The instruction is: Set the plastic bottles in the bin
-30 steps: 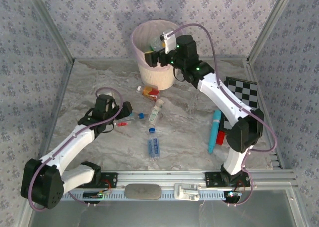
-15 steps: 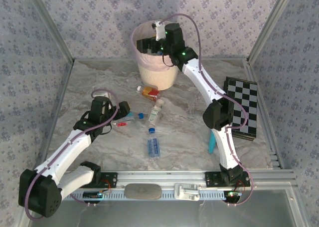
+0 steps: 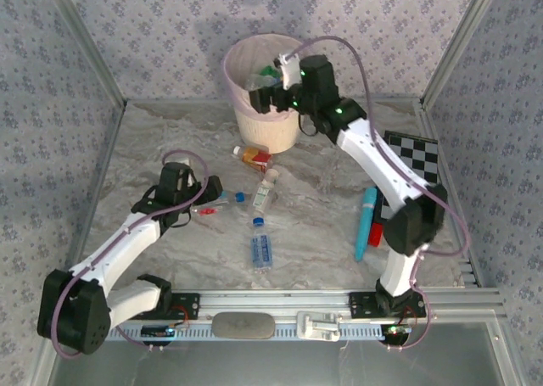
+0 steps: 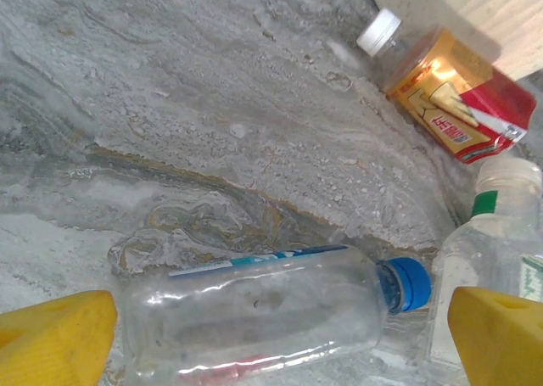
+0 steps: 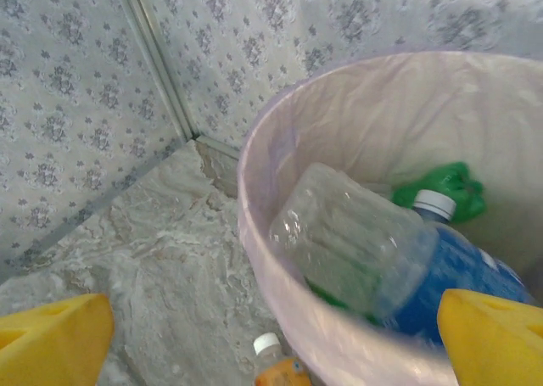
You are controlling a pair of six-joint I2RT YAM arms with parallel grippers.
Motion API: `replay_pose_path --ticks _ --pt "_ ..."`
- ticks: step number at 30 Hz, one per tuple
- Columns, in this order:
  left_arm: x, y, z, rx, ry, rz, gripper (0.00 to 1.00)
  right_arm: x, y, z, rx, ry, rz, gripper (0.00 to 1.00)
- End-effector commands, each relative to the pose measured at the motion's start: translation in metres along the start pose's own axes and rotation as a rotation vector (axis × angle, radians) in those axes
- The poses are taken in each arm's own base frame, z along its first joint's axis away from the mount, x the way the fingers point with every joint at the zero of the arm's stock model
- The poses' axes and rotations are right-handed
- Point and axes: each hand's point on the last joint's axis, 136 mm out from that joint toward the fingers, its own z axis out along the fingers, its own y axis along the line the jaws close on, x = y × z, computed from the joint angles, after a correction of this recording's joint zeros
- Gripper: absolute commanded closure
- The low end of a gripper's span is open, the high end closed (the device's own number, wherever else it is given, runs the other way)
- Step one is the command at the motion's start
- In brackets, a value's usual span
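Observation:
My left gripper (image 3: 206, 201) (image 4: 276, 339) hangs open low over the table. A clear bottle with a blue cap (image 4: 263, 314) (image 3: 225, 200) lies on its side between the yellow fingers (image 4: 53, 342), untouched by them. Beside it lie a white-capped clear bottle (image 4: 490, 242) (image 3: 266, 191) and an orange-red labelled bottle (image 4: 450, 93) (image 3: 253, 155). A blue-labelled bottle (image 3: 261, 247) lies nearer the front. My right gripper (image 3: 265, 100) (image 5: 276, 344) is open and empty above the near rim of the cream bin (image 3: 265, 123) (image 5: 254, 199). The pink-lined bin holds a clear bottle (image 5: 344, 237), a blue-labelled one (image 5: 454, 271) and green plastic (image 5: 450, 187).
A turquoise stick with a red object beside it lies at the right, next to the black-and-white chequered board (image 3: 414, 178). Patterned walls and metal frame posts enclose the table on three sides. The orange bottle rests close against the bin's foot.
Half a second ago the right gripper reached further left over the bin's middle; it has since drawn back right to the near rim. The left gripper has barely shifted over the clear bottle.

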Motion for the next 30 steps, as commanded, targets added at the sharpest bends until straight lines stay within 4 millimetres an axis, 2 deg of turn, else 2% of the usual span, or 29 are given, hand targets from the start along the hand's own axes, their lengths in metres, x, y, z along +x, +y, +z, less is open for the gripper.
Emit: replay_pose_path --ticks 1,7,11,15,20,30 --pt "-0.015 -0.014 0.003 0.053 -0.013 0.055 0.0 0.005 -0.007 -0.033 0.064 -0.054 -0.014 0.0" --pt "-0.005 -0.014 0.018 0.062 0.051 0.07 0.0 0.071 -0.022 -0.07 0.156 0.043 0.067 0.0" --pt "0.005 -0.016 0.029 0.079 0.105 0.073 0.0 0.118 -0.042 -0.09 0.268 0.071 0.1 0.0" --pt "0.019 -0.017 0.04 0.082 0.185 0.085 0.0 0.146 -0.06 -0.11 0.363 0.072 0.169 0.0" --pt "0.029 -0.019 0.046 0.087 0.234 0.09 0.0 0.159 -0.068 -0.121 0.394 0.05 0.232 0.0" --pt "0.06 -0.028 0.04 0.06 0.315 0.157 0.0 0.163 -0.069 -0.112 0.383 0.07 0.252 0.0"
